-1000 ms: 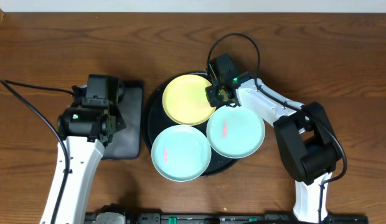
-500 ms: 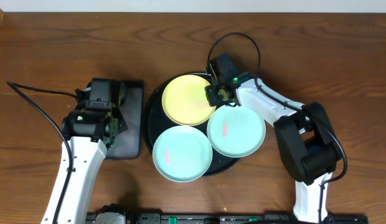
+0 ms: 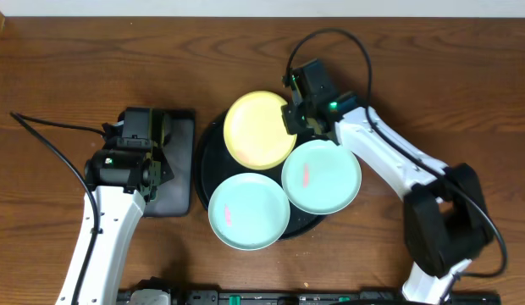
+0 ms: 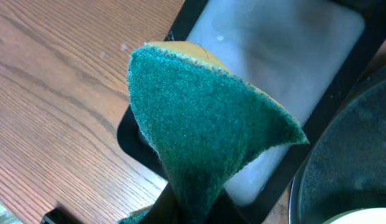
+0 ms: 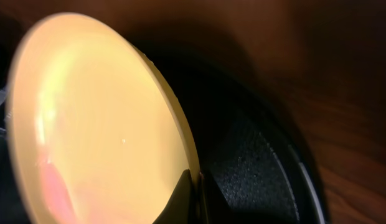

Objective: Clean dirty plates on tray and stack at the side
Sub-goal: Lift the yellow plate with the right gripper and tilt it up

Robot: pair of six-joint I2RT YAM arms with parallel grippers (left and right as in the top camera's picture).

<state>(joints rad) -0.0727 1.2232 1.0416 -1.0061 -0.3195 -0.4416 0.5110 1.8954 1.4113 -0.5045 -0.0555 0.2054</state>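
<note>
The pale yellow plate (image 3: 258, 129) is tilted over the back of the round black tray (image 3: 209, 144), its right rim pinched in my right gripper (image 3: 290, 117). In the right wrist view the shut gripper (image 5: 196, 200) clamps the plate (image 5: 99, 124) by its edge above the tray floor (image 5: 255, 168). A pinkish smear shows low on the yellow plate. Two mint plates (image 3: 248, 210) (image 3: 322, 176) with reddish smears lie flat on the tray. My left gripper (image 3: 146, 129) hovers over the small rectangular tray, shut (image 4: 199, 210) on a green scouring sponge (image 4: 211, 124).
The rectangular black tray with a grey inside (image 3: 176, 182) (image 4: 274, 50) lies left of the round tray, whose rim (image 4: 348, 155) nearly touches it. Brown wooden table (image 3: 59, 68) surrounds everything. Cables trail from both arms.
My right gripper has closed on the yellow plate's rim and lifted it, shifting it slightly toward the back. The left arm edged right early on, then held still.
</note>
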